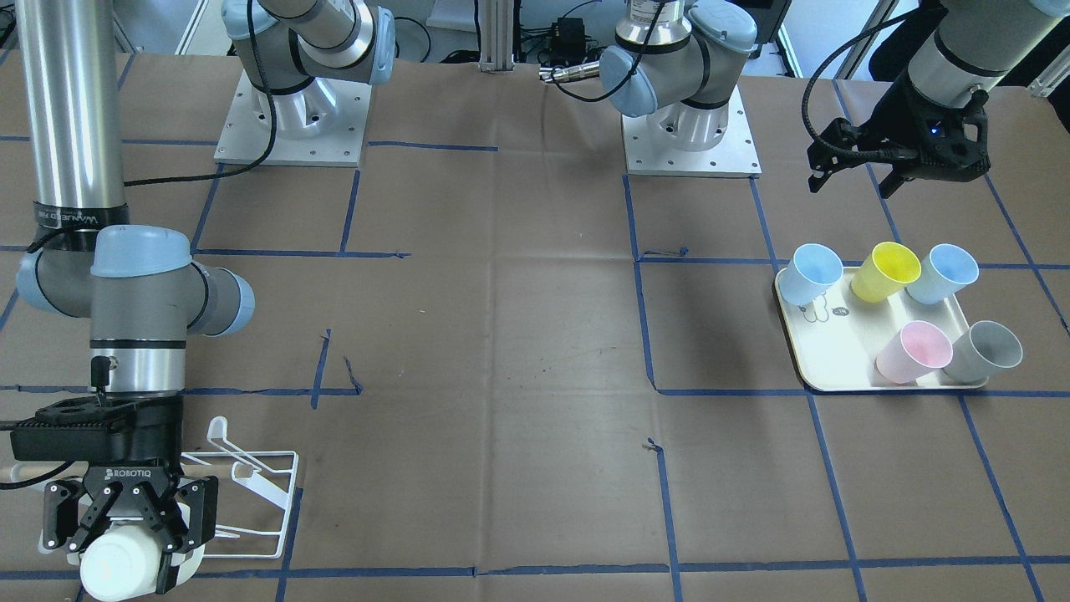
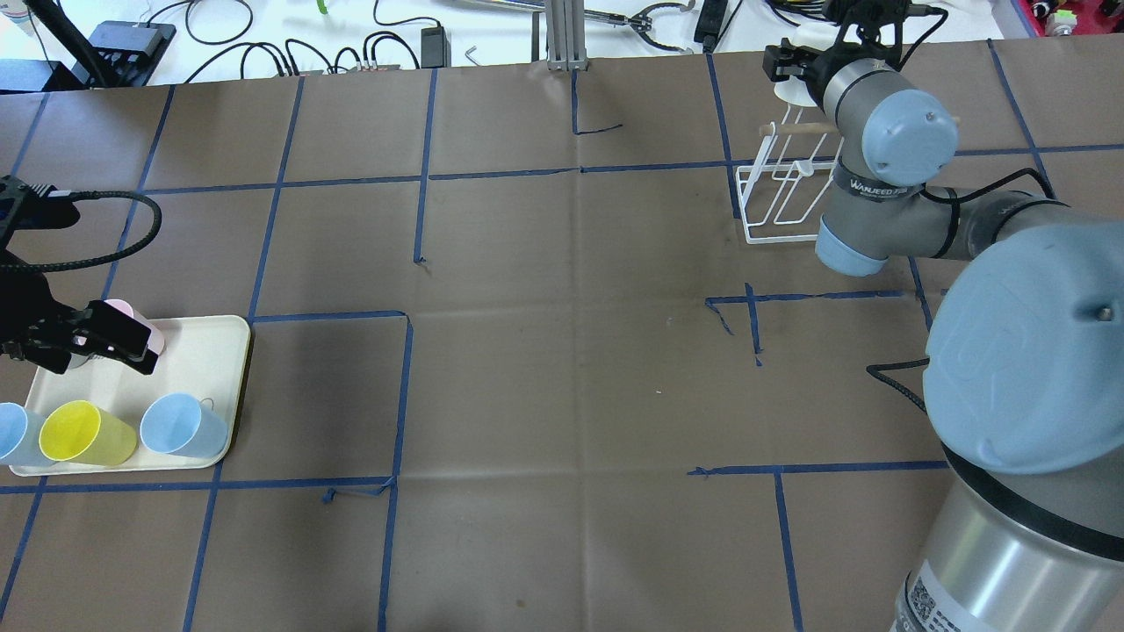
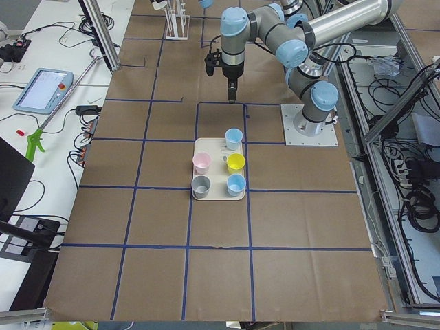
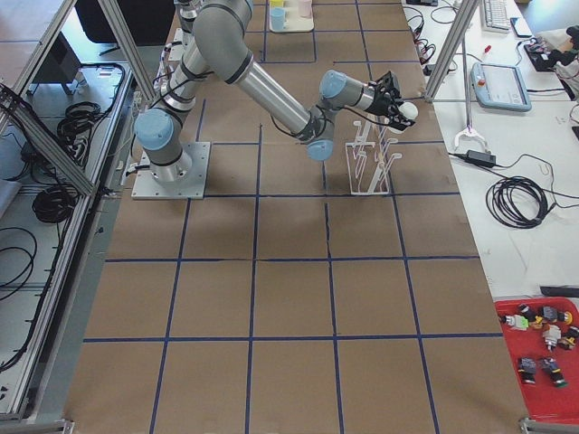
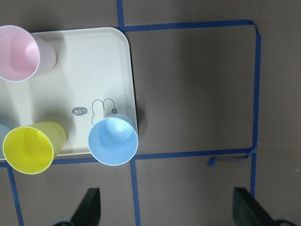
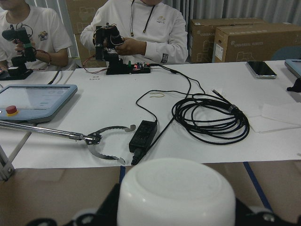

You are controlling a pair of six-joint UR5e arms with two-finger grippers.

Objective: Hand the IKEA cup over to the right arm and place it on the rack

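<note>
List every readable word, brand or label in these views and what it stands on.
"ROBOTIQ": on the right end effector, which grips a white cup.
"WANJEED": on a black band around the right arm.
"hi-": in a speech bubble on the tray.
Print on the cardboard boxes and a sticker low on the right arm: too blurred to read.

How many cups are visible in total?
6. On the tray: two blue cups, yellow cup, pink cup, grey cup. The white cup is in the right gripper, by the rack.
</note>
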